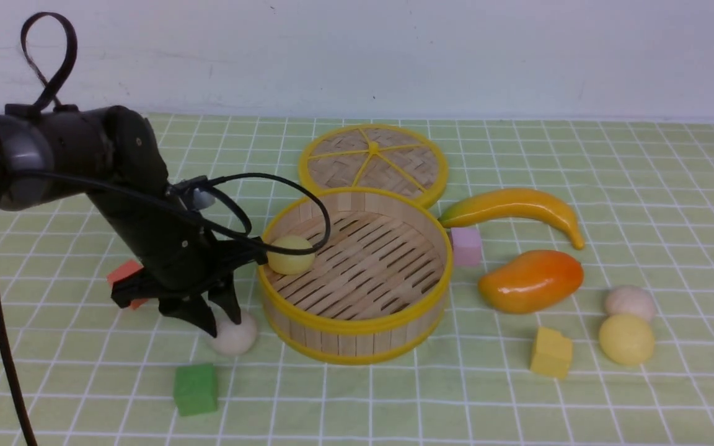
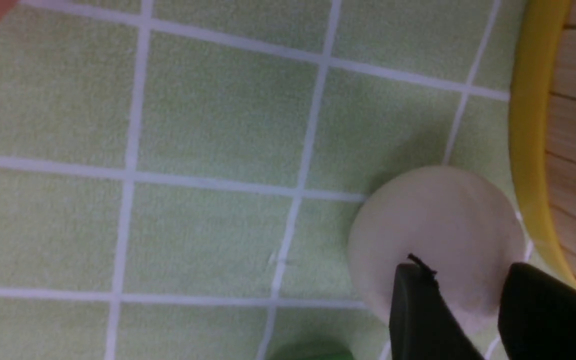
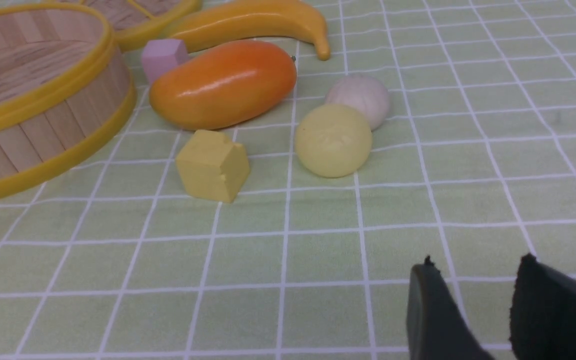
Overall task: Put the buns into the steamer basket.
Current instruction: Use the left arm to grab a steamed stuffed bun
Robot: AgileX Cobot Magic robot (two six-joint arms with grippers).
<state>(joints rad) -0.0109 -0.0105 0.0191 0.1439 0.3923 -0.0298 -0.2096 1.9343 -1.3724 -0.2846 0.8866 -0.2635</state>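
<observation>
Score: one in, three out. On a smooth off-white round bun (image 1: 236, 337), just beside the round bamboo steamer basket (image 1: 344, 339), sits the left gripper (image 1: 220, 319). Pinching? Cannot tell. Inside the basket lies a pale yellow round bun (image 1: 290, 255). Rightward, another off-white bun (image 1: 630, 302) and a yellow bun (image 1: 626, 339) wait. The right gripper (image 3: 478, 265) hangs spread, empty.

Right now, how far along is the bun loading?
Done: one pale yellow bun sits in the steamer basket. In hand: the left gripper is down at an off-white bun beside the basket, not lifted, grip unclear. Left: that one, plus the second yellow bun and second white bun right of the mango. The right gripper is open, empty.
</observation>
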